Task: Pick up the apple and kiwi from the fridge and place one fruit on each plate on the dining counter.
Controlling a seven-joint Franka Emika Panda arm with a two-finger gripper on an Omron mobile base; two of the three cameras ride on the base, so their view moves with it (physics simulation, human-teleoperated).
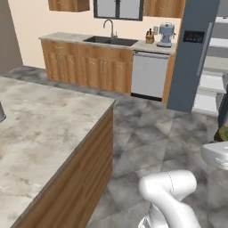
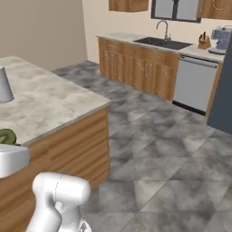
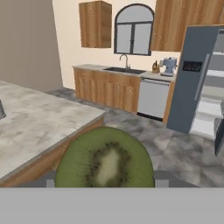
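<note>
claw [image 3: 105,179]: clenched on the kiwi, one grey finger tip [image 3: 50,180] showing at each side of the fruit at the bottom of the hand view
kiwi [image 3: 105,159]: held between the tips, its cut green face with pale centre and dark seeds turned to the hand camera; a sliver of it also peeks at the right edge of the left base view [image 1: 222,134] and the left edge of the right base view [image 2: 6,136], above the white arm
dining counter [image 1: 40,129]: beige-grey marbled top on a wood base, to the left of the held fruit; a grey object [image 2: 4,86] stands on it near the far left
fridge [image 3: 192,83]: slate-blue, door swung open, white shelves [image 3: 210,109] visible on the right
sink counter [image 1: 107,42]: along the back wall, with faucet, knife block and a pale blue appliance [image 1: 165,34]
dishwasher [image 1: 149,75]: grey front, between the wood cabinets and the fridge
floor [image 2: 163,149]: grey stone tiles between island and back wall
</note>
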